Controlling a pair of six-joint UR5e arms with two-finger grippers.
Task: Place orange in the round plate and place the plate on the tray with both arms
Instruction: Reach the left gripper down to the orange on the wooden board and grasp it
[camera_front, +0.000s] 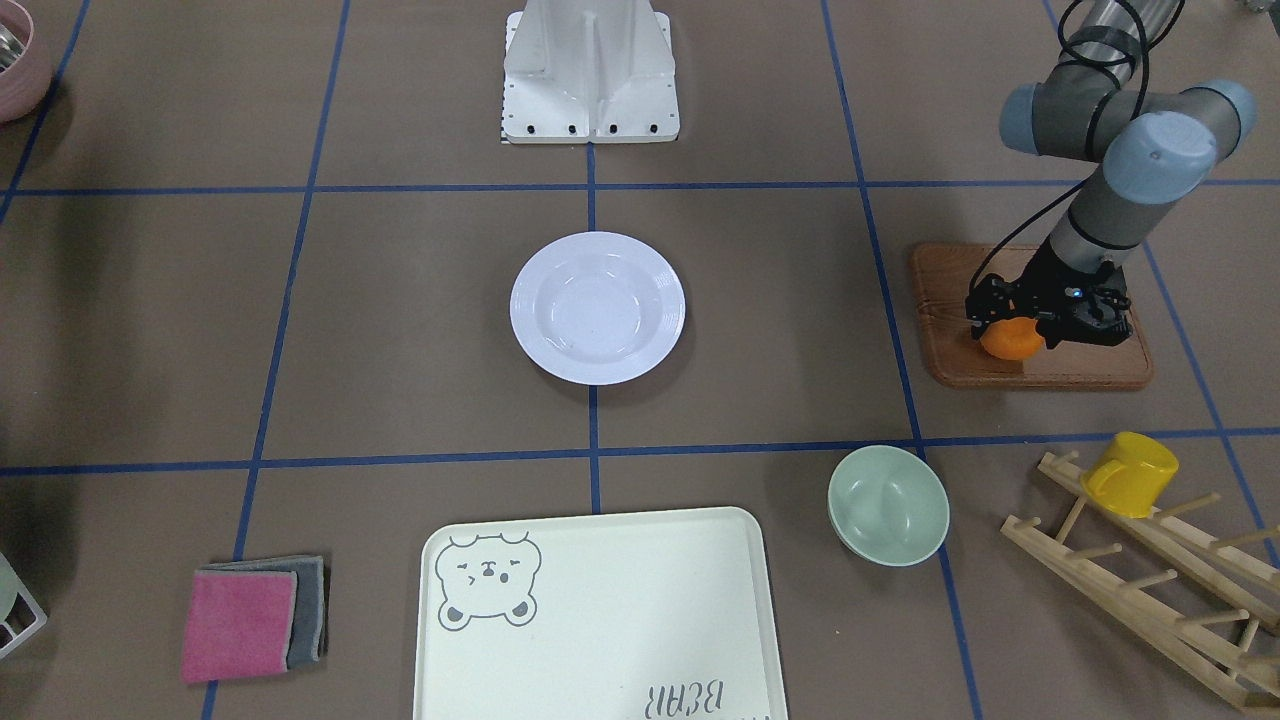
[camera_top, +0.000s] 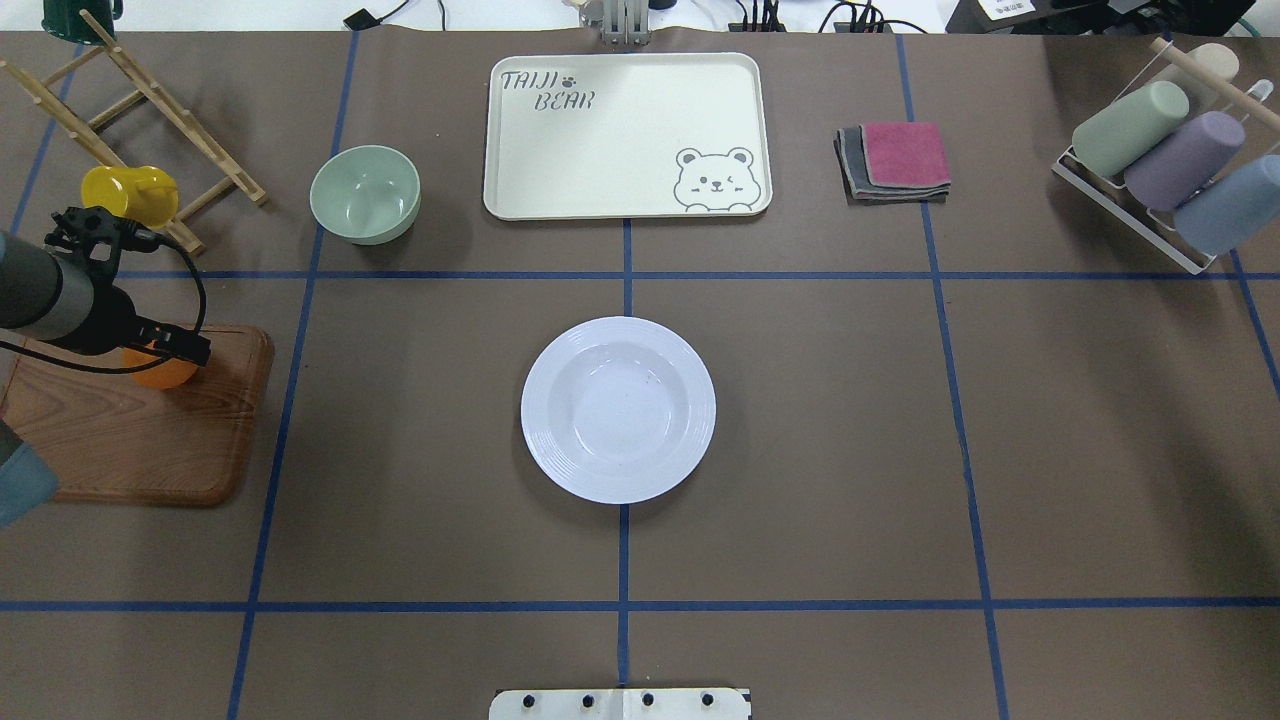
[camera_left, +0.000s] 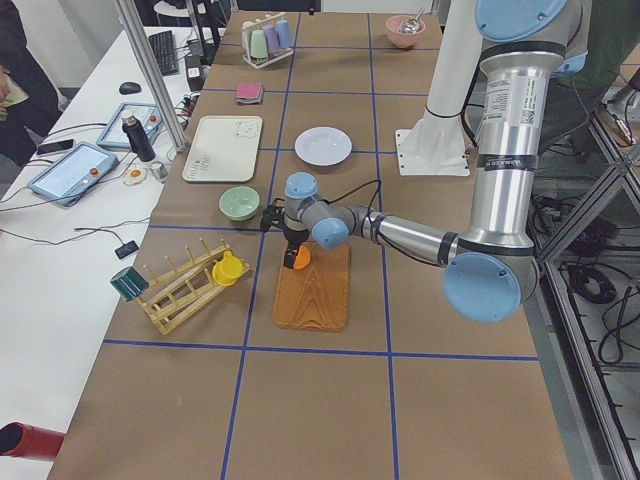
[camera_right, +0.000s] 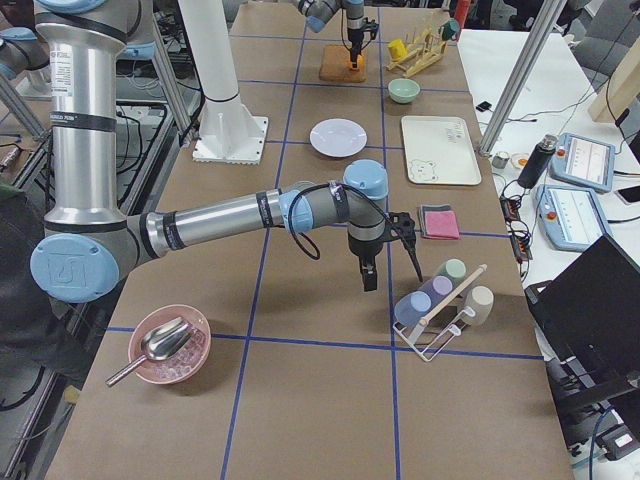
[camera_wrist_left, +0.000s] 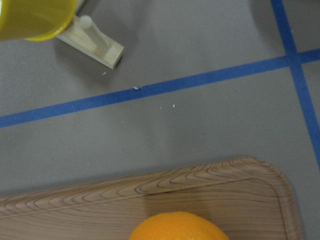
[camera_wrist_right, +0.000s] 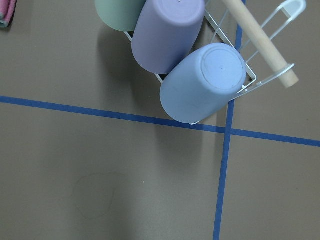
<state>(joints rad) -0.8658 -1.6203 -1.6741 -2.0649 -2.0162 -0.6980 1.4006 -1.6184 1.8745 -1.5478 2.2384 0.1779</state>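
Note:
The orange (camera_front: 1010, 343) lies on a brown wooden board (camera_front: 1040, 372) at my left side. My left gripper (camera_front: 1022, 322) is down over it with its fingers at the fruit's sides; whether they press on it I cannot tell. In the left wrist view the orange (camera_wrist_left: 177, 229) fills the bottom edge and no fingers show. The round plate (camera_front: 597, 307) sits empty at the table's middle. The tray (camera_front: 600, 620) lies bare beyond it. My right gripper (camera_right: 368, 280) hangs far off, near a cup rack (camera_right: 440, 300); it is open.
A pale-green bowl (camera_front: 888, 505) stands between the board and the tray. A yellow mug (camera_front: 1130, 472) hangs on a wooden rack (camera_front: 1150, 580). Folded pink and grey cloths (camera_front: 250, 620) lie beside the tray. Pastel cups (camera_wrist_right: 200, 90) fill the wire rack.

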